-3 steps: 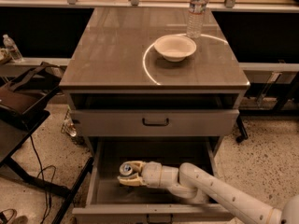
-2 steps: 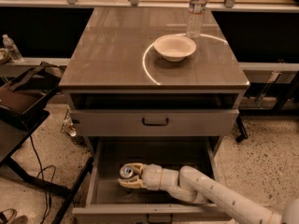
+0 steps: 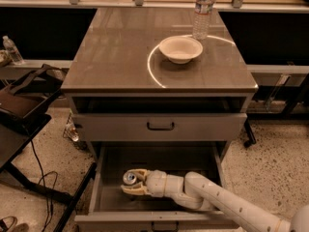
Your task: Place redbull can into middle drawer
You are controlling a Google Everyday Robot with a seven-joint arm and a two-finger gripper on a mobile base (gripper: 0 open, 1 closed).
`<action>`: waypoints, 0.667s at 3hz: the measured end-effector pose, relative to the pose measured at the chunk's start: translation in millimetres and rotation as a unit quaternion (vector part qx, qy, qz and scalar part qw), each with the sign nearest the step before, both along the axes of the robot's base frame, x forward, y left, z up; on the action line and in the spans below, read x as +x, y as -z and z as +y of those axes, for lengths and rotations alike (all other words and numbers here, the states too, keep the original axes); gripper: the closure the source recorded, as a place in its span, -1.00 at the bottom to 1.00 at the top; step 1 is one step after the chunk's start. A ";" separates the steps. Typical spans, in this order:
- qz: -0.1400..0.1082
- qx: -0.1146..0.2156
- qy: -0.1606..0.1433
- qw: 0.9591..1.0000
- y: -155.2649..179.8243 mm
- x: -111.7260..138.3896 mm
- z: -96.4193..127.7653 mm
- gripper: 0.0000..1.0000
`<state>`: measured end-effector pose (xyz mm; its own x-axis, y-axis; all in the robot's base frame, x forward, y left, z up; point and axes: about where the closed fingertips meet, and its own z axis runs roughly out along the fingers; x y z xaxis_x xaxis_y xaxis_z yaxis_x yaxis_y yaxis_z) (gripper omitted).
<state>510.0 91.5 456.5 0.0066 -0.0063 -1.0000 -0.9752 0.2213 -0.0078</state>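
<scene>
The redbull can (image 3: pixel 129 178) shows mostly its silver top, low inside the open middle drawer (image 3: pixel 98 187), toward its left side. My gripper (image 3: pixel 133 182) reaches into the drawer from the lower right on a pale arm. Its cream fingers (image 3: pixel 137 173) are opening around the can. I cannot tell whether the can's base touches the drawer floor. The drawer is pulled far out, with its small dark handle (image 3: pixel 164 225) at the bottom edge of the view.
Above it is a shut, shallower drawer front with a black handle (image 3: pixel 161 126). A white bowl (image 3: pixel 180 49) and a clear water bottle (image 3: pixel 203 11) stand on the cabinet top. A dark chair (image 3: pixel 24 105) and cables lie to the left.
My gripper and the can have sunk very slightly inside the drawer. Nothing else has moved.
</scene>
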 end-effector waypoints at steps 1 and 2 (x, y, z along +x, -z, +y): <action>0.000 0.001 -0.002 1.000 -0.5 -0.6 1.8 -0.22; 0.000 0.002 -0.004 1.000 -1.2 -1.4 4.3 -0.86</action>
<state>508.6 95.8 457.8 0.0066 -0.0025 -1.0000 -0.9768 0.2140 -0.0070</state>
